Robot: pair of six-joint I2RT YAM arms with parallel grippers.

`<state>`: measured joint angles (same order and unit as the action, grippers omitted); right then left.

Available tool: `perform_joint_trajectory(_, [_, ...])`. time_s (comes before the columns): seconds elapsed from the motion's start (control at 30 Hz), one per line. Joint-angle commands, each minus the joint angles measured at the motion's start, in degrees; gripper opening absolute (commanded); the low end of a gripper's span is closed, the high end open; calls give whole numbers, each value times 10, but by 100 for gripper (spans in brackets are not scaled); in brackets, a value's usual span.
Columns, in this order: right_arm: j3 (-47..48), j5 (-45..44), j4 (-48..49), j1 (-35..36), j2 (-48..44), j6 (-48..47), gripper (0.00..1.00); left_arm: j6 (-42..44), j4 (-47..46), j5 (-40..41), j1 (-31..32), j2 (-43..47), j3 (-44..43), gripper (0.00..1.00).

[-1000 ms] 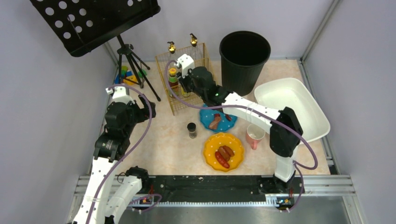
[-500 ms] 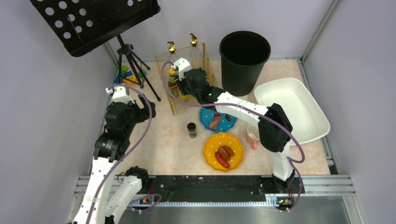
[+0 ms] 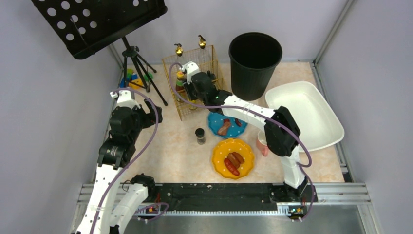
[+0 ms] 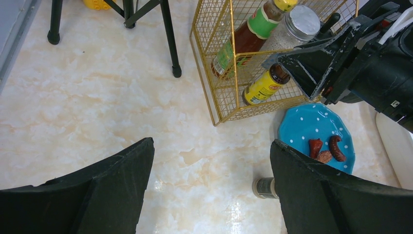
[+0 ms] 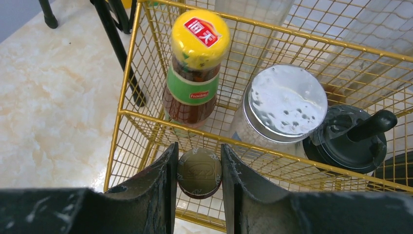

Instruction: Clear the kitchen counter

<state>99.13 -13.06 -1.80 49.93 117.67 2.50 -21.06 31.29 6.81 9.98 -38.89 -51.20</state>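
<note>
A brown-capped bottle (image 5: pixel 198 175) is clamped by the right gripper (image 5: pixel 198 156) at the far wire basket (image 4: pixel 229 100); the left gripper (image 4: pixel 212 146) is spread wide, empty.

On the table (image 3: pixel 170 146) the wire rack (image 3: pixel 171 80) stands left of the bin (image 3: pixel 254 73); before it, far plate (image 3: pixel 215 127), then near plate (image 3: pixel 220 148).

Plain pale lilac-grey walls (image 3: pixel 44 122) closed in the work cell on three sides, joined at the back right corner by a silver metal post (image 3: pixel 335 29). A black perforated music stand (image 3: pixel 97 22) on a black tripod (image 3: pixel 131 52) stood at the back left. A metal rail (image 3: pixel 348 189) ran along the near edge, above a grey steel sheet (image 3: pixel 234 225). The light was soft and even.
</note>
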Motion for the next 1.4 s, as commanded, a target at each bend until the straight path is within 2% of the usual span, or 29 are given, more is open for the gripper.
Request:
perform_joint_trajectory(0.0, [28, -11, 19, -10, -4, 20, 0, 0, -20, -7, -3, 3, -3, 93])
perform_joint_trajectory(0.1, [25, -14, 20, -10, -3, 22, 0, 0, -19, -7, -3, 3, -3, 93])
perform_joint_trajectory(0.17, [23, -15, 20, -10, -5, 26, 12, 0, -19, -7, -3, 2, -3, 93])
perform_joint_trajectory(0.23, [19, -16, 20, -9, -8, 28, 34, 0, -19, -7, -3, 2, -3, 93])
perform_joint_trajectory(0.27, [17, -16, 20, -10, -11, 30, 40, 0, -19, -7, -3, 2, -3, 93])
perform_joint_trajectory(0.43, [3, -4, 23, -9, -34, 35, 58, 0, -19, -7, -3, 2, -3, 93])
perform_joint_trajectory(0.53, [-12, 2, 25, -9, -56, 37, 63, 0, -19, -7, -3, 1, -3, 93])
perform_joint_trajectory(0.73, [-63, -1, 34, 2, -124, 31, 67, 0, -19, -5, -3, 0, -3, 93])
perform_joint_trajectory(1.03, [-192, 29, 20, 33, -256, 18, 72, -1, -19, -7, -3, -4, -3, 93])
perform_joint_trajectory(1.13, [-251, 63, 28, 37, -294, 31, 75, -2, -19, -7, -3, -4, -3, 93])
perform_joint_trajectory(1.2, [-286, 85, 30, 39, -311, 44, 80, -1, -19, -7, -3, -5, -3, 93])
perform_joint_trajectory(1.23, [-301, 91, 29, 42, -318, 48, 87, -1, -19, -7, -3, -5, -3, 93])
perform_joint_trajectory(1.37, [-360, 96, 34, 49, -329, 64, 95, -1, -19, -10, -4, -7, -3, 93])
